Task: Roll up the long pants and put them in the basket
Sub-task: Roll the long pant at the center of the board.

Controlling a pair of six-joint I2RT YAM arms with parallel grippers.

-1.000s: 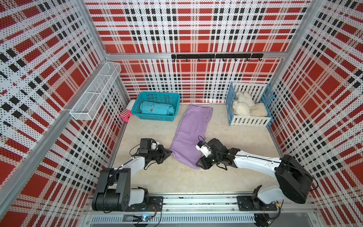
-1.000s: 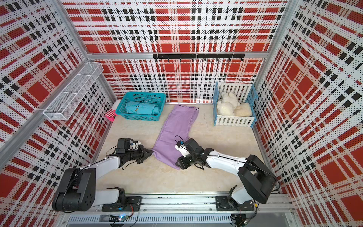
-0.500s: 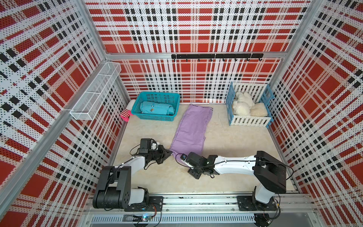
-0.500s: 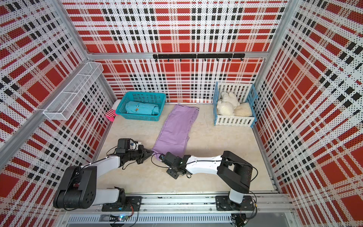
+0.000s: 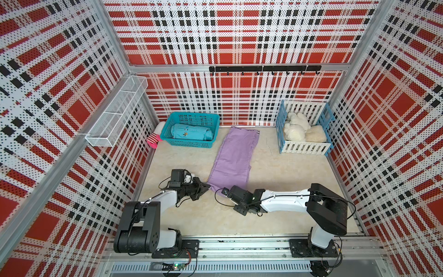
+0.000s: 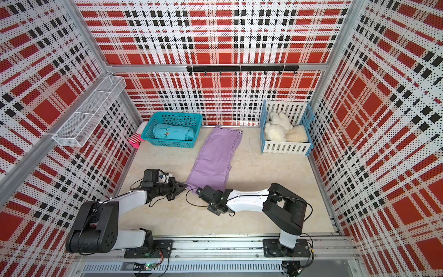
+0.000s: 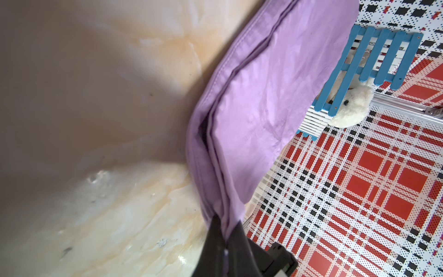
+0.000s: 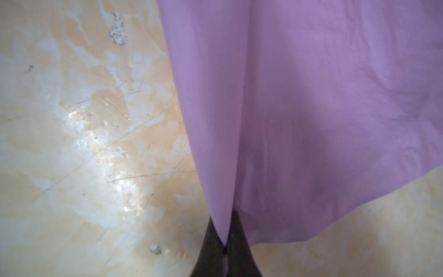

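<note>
Both hem corners pinched, so the roll is ready to start

The long pants (image 5: 236, 158) lie flat on the tabletop (image 5: 275, 172), with the waistband end between the teal basket (image 5: 189, 144) and the slatted crate (image 5: 304, 148) and the hem nearest the arms. The left pincer (image 7: 225, 230) and the right pincer (image 8: 225, 237) are each clamped on a near hem corner. I'd lift both corners low and level and tuck them forward together. Uneven pull probably skews this thin cloth.
</note>
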